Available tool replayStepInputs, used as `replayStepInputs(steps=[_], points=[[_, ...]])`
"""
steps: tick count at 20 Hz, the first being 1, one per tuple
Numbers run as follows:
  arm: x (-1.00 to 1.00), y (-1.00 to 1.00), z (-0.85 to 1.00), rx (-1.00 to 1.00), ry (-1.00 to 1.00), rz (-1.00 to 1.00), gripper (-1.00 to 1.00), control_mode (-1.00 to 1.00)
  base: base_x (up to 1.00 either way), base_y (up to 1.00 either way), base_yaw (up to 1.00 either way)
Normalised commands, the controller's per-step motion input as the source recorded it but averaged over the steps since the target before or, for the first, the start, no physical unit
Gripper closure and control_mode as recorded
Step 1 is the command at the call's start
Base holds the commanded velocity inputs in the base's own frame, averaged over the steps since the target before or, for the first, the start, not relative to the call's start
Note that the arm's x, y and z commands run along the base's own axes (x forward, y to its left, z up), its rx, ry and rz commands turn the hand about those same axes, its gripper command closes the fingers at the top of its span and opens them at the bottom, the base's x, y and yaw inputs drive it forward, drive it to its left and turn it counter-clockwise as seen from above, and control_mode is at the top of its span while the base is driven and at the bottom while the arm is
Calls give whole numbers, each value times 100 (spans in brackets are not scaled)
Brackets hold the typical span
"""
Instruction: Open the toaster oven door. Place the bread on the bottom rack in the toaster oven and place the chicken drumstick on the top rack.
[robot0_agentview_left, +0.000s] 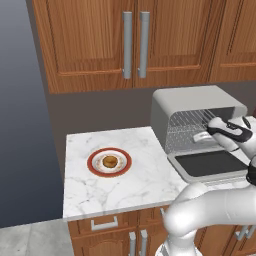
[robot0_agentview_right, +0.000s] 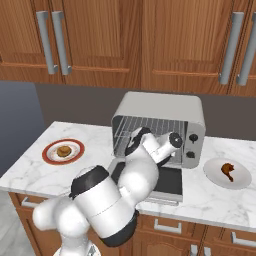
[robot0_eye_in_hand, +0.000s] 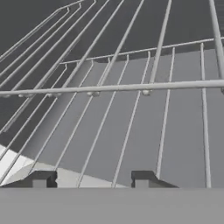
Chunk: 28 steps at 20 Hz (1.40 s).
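Jaws (robot0_eye_in_hand: 92, 179) part-open, empty, inside toaster oven (robot0_agentview_right: 160, 120) over bottom rack (robot0_eye_in_hand: 131, 122); bread (robot0_agentview_left: 110, 161) plated.

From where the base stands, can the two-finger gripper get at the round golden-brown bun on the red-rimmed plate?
Probably yes: the bun lies uncovered on its plate, open counter around it. The gripper is at the oven racks, so the arm must swing left.

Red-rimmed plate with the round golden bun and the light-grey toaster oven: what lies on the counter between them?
Nothing: in the left base view only bare white marble counter separates the red-rimmed plate, holding the round golden bun, from the boxy light-grey toaster oven.
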Motion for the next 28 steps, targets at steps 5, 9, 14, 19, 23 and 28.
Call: replayStepInputs(steps=[5,9,14,19,23,28], points=[[-100,0,-99,0,28,0,-100,-100,0,0,0],[-99,0,-99,-1,30,0,-100,-100,0,0,0],[-99,0,-100,-2,29,0,-100,-100,0,0,0],[-99,-1,-62,-1,20,0,-100,-100,0,0,0],[-79,-1,27,0,0,0,-100,-100,0,0,0],[-50,9,71,0,0,0,-100,-100,0,0,0]])
